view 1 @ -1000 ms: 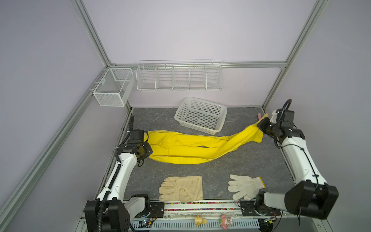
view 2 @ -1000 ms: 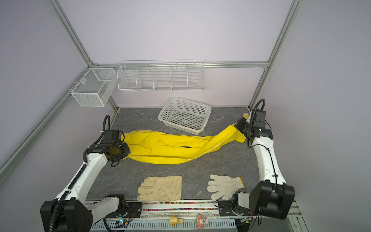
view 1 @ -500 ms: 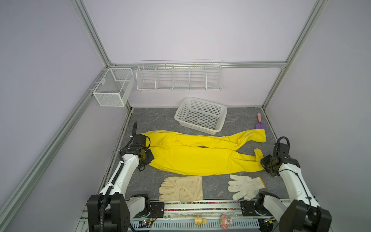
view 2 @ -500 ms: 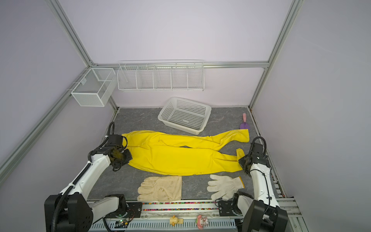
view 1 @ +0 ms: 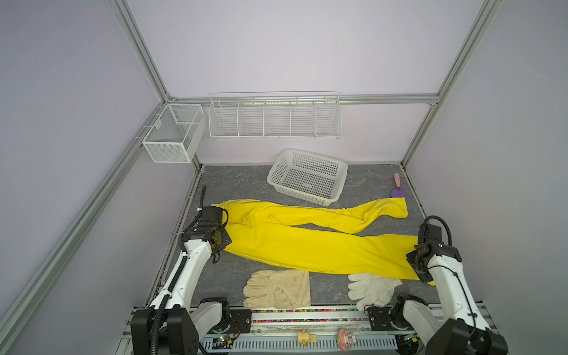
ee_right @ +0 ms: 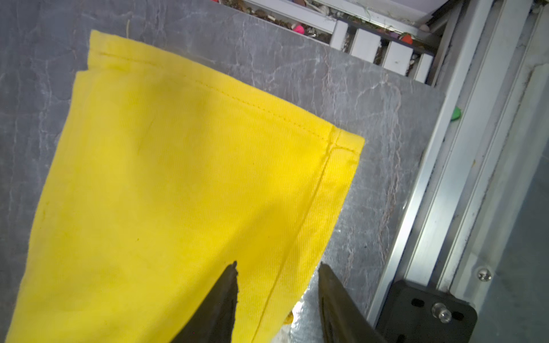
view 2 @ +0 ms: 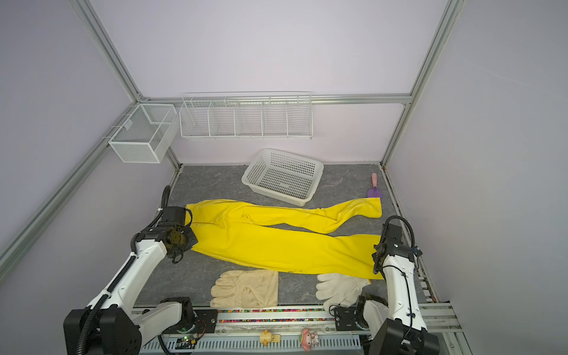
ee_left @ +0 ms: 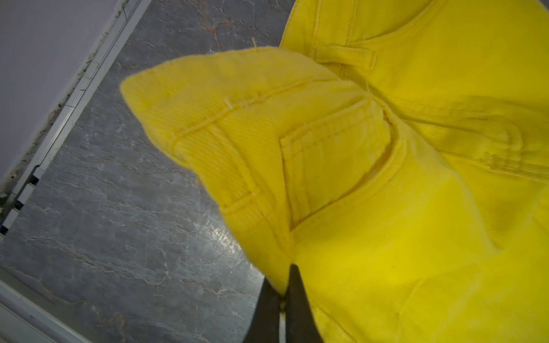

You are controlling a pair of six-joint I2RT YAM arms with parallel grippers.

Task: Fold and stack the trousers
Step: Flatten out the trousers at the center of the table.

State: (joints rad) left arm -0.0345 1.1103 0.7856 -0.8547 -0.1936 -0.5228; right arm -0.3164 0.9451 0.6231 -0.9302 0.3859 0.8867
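We are looking at pale lilac walls (view 1: 276,46) framed by aluminium rails (view 1: 384,98); a grey marbled mat (view 1: 239,181) is covering the floor.

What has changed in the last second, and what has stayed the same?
The right end effector carried one leg of the trousers from the far right corner to the front, laid it flat near the white glove, and opened, letting go. The left end effector stays shut on the waistband. The basket, cream glove and white glove did not move.
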